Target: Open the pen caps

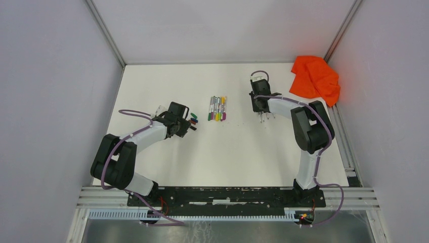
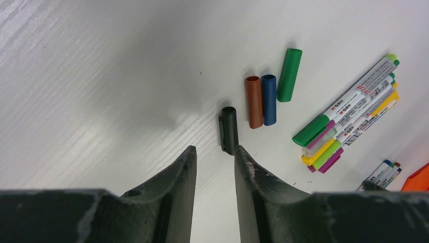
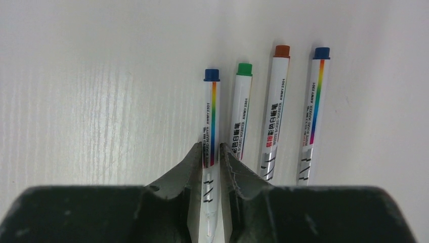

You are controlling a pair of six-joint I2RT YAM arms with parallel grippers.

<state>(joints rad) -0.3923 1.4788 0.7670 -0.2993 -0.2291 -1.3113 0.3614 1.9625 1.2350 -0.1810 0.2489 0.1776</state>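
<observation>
Left gripper: the left gripper (image 2: 214,149) is hovering left of the capped markers (image 1: 217,108), its fingers (image 2: 177,177) standing moderately apart and holding nothing.
Loose caps: four loose caps (image 1: 194,118) are lying between that gripper and the capped markers. The black cap (image 2: 229,129) is sitting just beyond one fingertip, and a brown cap (image 2: 254,101) and a blue cap (image 2: 269,99) are lying side by side, with a green cap (image 2: 289,74) farthest out.
Right gripper: the right gripper (image 3: 210,147) is working right of the capped markers, its fingers standing slightly open around the barrel of a blue-ended marker (image 3: 211,111).
Uncapped markers: four uncapped markers (image 3: 275,101) are lying parallel, with end plugs of blue, green, brown and blue.
Writing: the barrels are showing "WHITE BOARD MARKER" and "AWMY 2301", plus Chinese characters.
Capped markers: about five are lying bundled mid-table. Their caps are green, purple, yellow, light green and magenta, and their print is too small to read.
Orange cloth: the orange cloth (image 1: 314,80) is lying crumpled far right of the capped markers, in the back corner of the table (image 1: 152,86).
</observation>
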